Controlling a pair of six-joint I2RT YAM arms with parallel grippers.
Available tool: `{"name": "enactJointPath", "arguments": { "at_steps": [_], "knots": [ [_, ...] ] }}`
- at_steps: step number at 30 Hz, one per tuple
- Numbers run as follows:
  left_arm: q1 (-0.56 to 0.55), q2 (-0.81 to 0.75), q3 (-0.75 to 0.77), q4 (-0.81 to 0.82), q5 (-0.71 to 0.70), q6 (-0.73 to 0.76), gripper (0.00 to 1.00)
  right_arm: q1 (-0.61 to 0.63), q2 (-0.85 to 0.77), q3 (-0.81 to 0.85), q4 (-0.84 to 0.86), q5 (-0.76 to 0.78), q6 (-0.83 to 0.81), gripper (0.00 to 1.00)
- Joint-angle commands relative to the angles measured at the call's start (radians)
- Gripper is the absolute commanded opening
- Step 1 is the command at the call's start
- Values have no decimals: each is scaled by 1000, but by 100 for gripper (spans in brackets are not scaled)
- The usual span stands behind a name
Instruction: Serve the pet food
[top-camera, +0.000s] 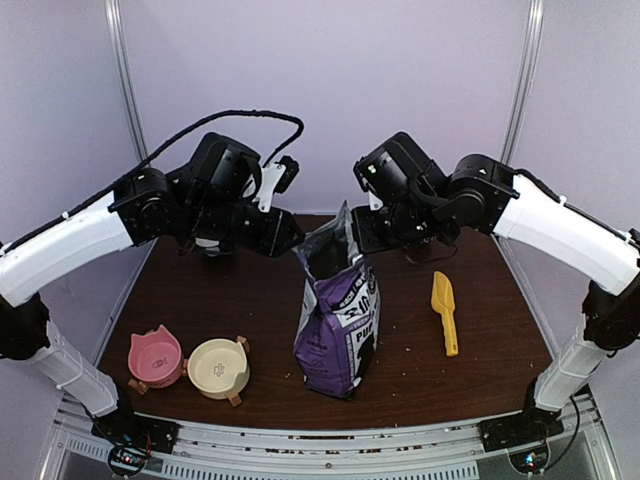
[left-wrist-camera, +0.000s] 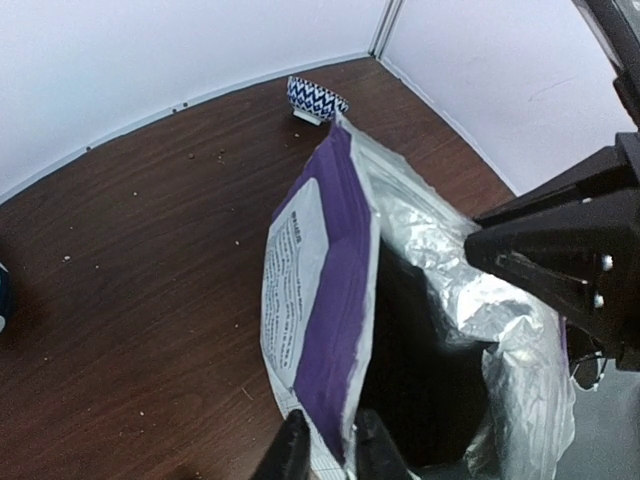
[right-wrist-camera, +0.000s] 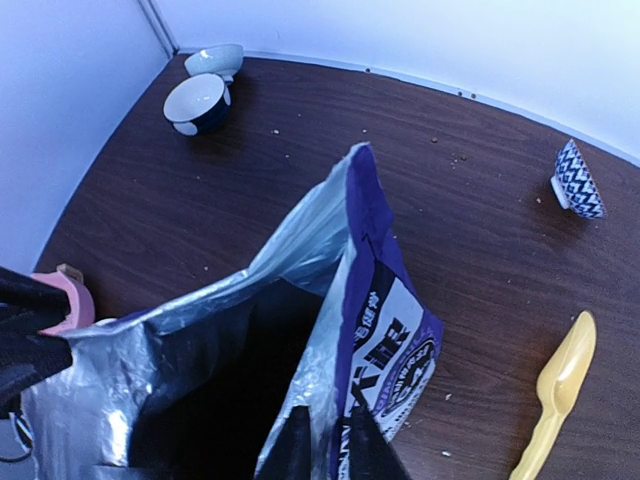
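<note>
Overhead view of a dark wooden table (top-camera: 220, 290) with two robot arms reaching in from the lower corners.

At lower left, a pink bowl (top-camera: 155, 355) and a cream bowl (top-camera: 218, 366) stand just beside each other; both look empty.

Left of centre, the left claw (left-wrist-camera: 330, 452) is pinched together on the left rim of a purple-and-white bag (top-camera: 338, 320), one finger on each side of the bag wall.

The bag stands upright at centre, its mouth pulled open and its silver lining showing. The pet food is not visible. It is most likely down in the bag's dark interior, which none of the views reaches. The specks on the table are too small to identify.

Right of centre, the right claw (right-wrist-camera: 325, 445) is clamped on the opposite rim in the same way.

At right, a yellow scoop (top-camera: 445, 312) lies flat on the table, apart from the bag.

The step appears to be spreading the mouth. To do it well, pull the two rims apart evenly and gently so the bag stays upright. One claw should hold the rim while the other releases it to fetch the scoop.
</note>
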Motion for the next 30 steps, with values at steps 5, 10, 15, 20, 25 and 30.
{"name": "enactJointPath", "arguments": {
  "at_steps": [5,10,15,20,25,30],
  "knots": [
    [18,35,15,18,-12,9,0,-50,7,37,-9,27,-8,0],
    [36,91,69,77,13,49,0,-120,1,67,-5,19,-60,0],
    [77,156,135,163,33,88,0,-215,12,91,35,-27,-119,0],
    [127,207,172,237,85,111,3,-282,32,87,94,-93,-157,0],
    [131,190,175,240,127,131,46,-295,41,113,83,-135,-164,0],
    [131,12,3,235,64,83,82,-295,-28,70,107,-194,-154,45]
  ]
}}
